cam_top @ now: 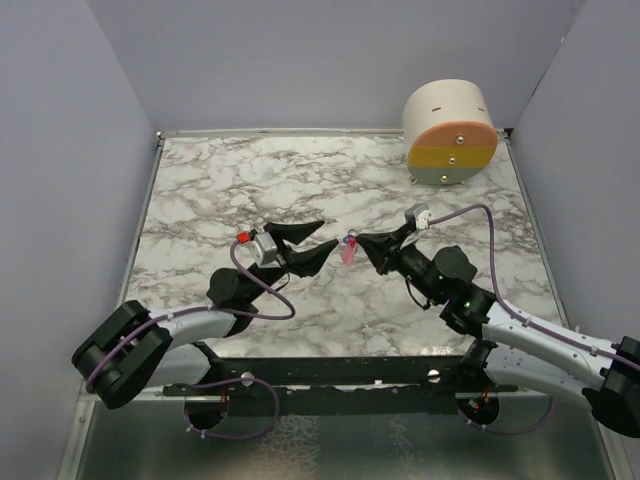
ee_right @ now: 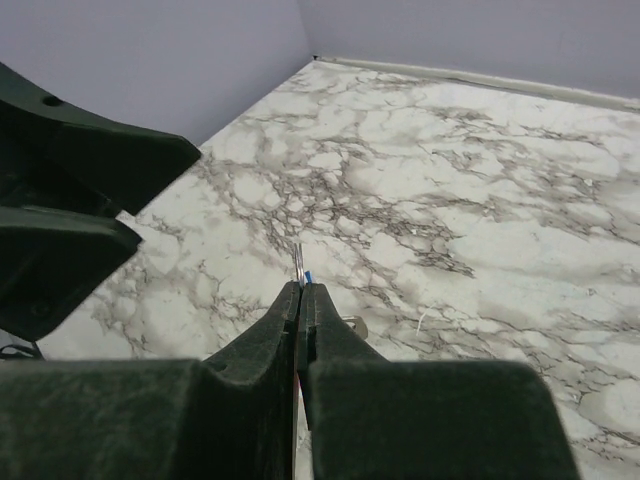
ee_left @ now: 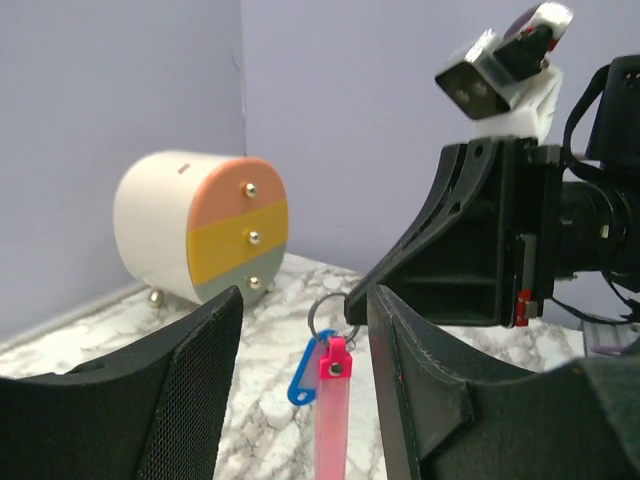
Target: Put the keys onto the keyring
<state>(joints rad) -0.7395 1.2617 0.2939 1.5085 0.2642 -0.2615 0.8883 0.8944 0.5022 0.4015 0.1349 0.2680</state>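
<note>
My right gripper [cam_top: 355, 239] is shut on the keyring [ee_left: 326, 314] and holds it above the middle of the table. The thin silver ring pokes out past the shut fingertips in the right wrist view [ee_right: 298, 262]. The pink-red bar tag [ee_left: 335, 415] hangs straight down from the ring, also seen from above [cam_top: 348, 251]. The blue head of the key [ee_left: 304, 372] hangs on the ring beside the tag; its metal part is hidden. My left gripper [ee_left: 305, 330] is open, both fingertips still short of the hanging tag, not touching it; from above it sits just left of the tag [cam_top: 318, 243].
A round white drawer unit [cam_top: 450, 133] with orange, yellow and grey fronts stands at the back right corner, also in the left wrist view [ee_left: 205, 235]. Grey walls enclose the marble table [cam_top: 220, 190]. A small silver piece [ee_right: 356, 326] shows beside my right fingers.
</note>
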